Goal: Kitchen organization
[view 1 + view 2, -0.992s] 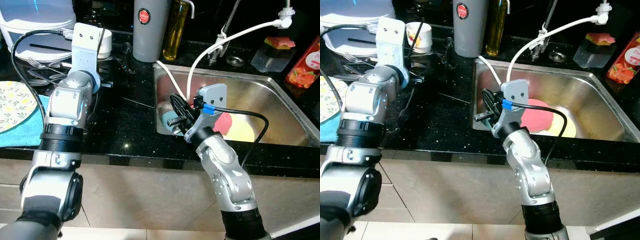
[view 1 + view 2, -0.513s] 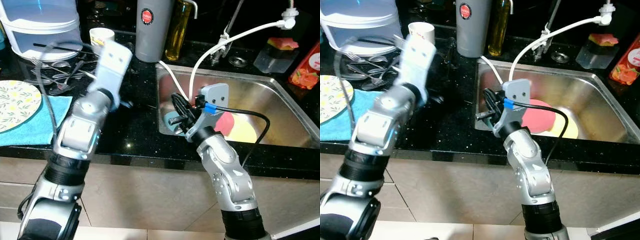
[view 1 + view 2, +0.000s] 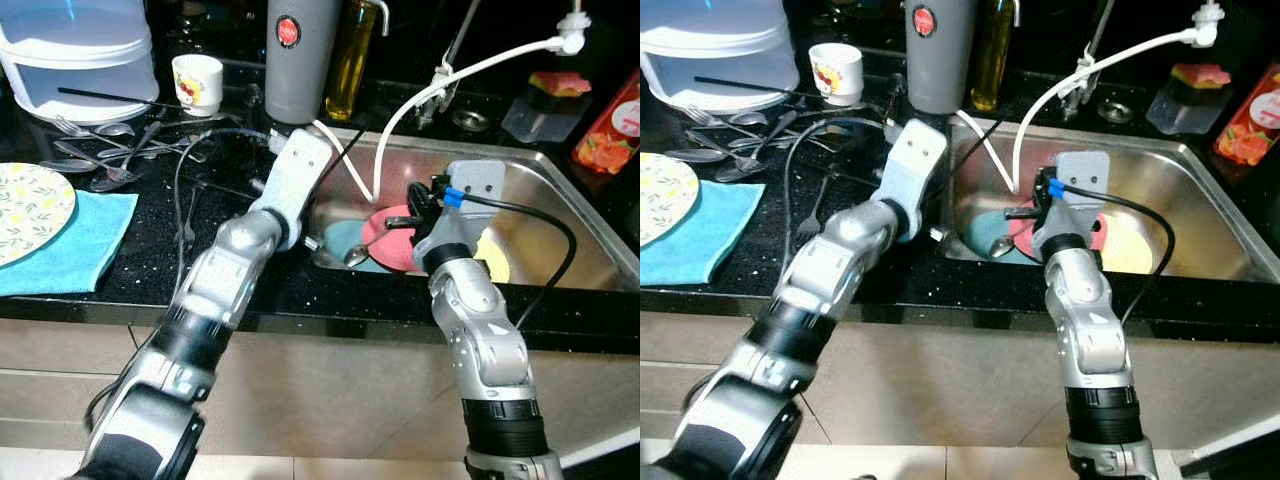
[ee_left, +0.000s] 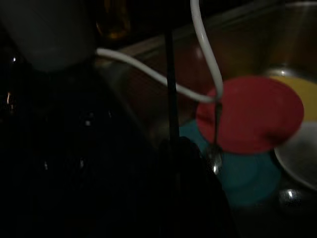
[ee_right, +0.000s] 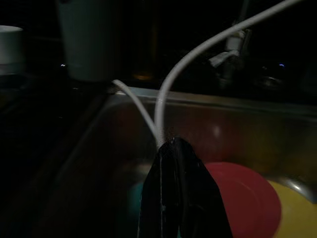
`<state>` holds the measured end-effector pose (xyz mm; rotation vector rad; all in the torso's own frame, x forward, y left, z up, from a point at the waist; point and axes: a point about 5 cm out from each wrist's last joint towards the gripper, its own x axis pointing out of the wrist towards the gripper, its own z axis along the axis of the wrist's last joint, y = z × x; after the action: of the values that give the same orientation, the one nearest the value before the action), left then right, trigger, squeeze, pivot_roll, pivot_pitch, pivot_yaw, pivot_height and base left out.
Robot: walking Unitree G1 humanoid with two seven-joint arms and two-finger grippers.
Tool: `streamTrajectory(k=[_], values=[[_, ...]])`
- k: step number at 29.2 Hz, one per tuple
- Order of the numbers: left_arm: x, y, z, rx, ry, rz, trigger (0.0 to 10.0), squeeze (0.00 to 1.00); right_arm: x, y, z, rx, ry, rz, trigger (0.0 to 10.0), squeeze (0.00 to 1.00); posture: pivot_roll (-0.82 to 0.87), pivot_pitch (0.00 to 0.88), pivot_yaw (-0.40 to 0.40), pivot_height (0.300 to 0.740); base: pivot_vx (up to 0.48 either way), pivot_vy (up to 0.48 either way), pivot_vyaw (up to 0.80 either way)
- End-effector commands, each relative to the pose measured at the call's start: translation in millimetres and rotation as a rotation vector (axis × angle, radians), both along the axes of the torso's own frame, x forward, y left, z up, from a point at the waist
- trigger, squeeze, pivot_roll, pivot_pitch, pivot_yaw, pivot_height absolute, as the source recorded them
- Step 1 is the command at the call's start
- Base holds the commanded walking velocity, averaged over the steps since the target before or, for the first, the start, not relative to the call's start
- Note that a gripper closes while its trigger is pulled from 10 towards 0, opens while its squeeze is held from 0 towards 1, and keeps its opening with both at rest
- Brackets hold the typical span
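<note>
Reaching over the near left corner of the steel sink, the left gripper carries a thin black stick; its fingers appear pinched on it, though the dark wrist view leaves the grip itself unclear. The right gripper hovers above the red plate, fingers pressed together and holding nothing.

Sink contents: teal plate at 9 o'clock, red plate overlapping it toward centre, yellow plate at 3 o'clock from the red one. A white hose droops from the tap area into the basin.

Counter, at 10 o'clock from the sink: loose cutlery spread beside a floral cup, a white container, a grey flask and an oil bottle. A patterned plate rests on a blue cloth at the counter's left edge.

Assessment: work is at an early stage. One black stick is in transit to the sink; most cutlery remains on the counter, and the plates lie unsorted.
</note>
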<state>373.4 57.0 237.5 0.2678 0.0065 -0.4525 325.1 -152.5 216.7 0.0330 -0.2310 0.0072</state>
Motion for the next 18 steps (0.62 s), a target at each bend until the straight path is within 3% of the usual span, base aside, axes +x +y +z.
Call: streamTrajectory(k=[1, 5, 6, 9, 10, 11, 15, 18], values=[[6.2, -7.4, -1.7, -0.032, -0.005, -0.018, 10.0, 0.00, -0.2, -6.1, 0.6, -0.005, 0.000, -0.025, 10.0, 0.00, 0.18, 0.052, -0.087, 0.740, 0.000, 0.000, 0.00], [14.4, -13.4, 3.1, -0.047, -0.024, -0.038, 10.0, 0.02, -1.5, 0.0, 5.7, 0.008, -0.033, 0.006, 10.0, 0.00, 0.17, 0.055, -0.092, 0.740, 0.000, 0.000, 0.00], [16.2, -15.6, 4.0, -0.046, -0.023, -0.047, 10.0, 0.14, -2.3, 2.4, 6.9, 0.010, -0.040, 0.016, 10.0, 0.00, 0.16, 0.057, -0.095, 0.740, 0.000, 0.000, 0.00], [18.3, -18.7, 4.0, -0.041, -0.020, -0.062, 10.0, 0.20, -2.9, 4.8, 8.4, 0.014, -0.049, 0.023, 10.0, 0.00, 0.16, 0.058, -0.094, 0.740, 0.000, 0.000, 0.00], [20.4, -22.1, 4.1, -0.042, -0.015, -0.076, 10.0, 0.70, -3.3, 6.4, 9.8, 0.018, -0.056, 0.028, 10.0, 0.00, 0.16, 0.058, -0.093, 0.740, 0.000, 0.000, 0.00], [21.3, -26.9, 5.7, -0.042, -0.018, -0.102, 10.0, 1.00, -3.9, 7.1, 12.1, 0.025, -0.070, 0.030, 10.0, 0.00, 0.15, 0.063, -0.091, 0.740, 0.000, 0.000, 0.00], [22.2, -35.9, 10.0, -0.051, -0.023, -0.161, 10.0, 1.00, -4.9, 6.5, 15.7, 0.036, -0.088, 0.026, 10.0, 0.00, 0.15, 0.064, -0.090, 0.740, 0.000, 0.000, 0.00], [26.7, -30.0, 13.2, -0.062, -0.046, -0.128, 10.0, 1.00, -5.0, 5.6, 15.9, 0.037, -0.089, 0.020, 10.0, 0.00, 0.15, 0.067, -0.092, 0.740, 0.000, 0.000, 0.00]])
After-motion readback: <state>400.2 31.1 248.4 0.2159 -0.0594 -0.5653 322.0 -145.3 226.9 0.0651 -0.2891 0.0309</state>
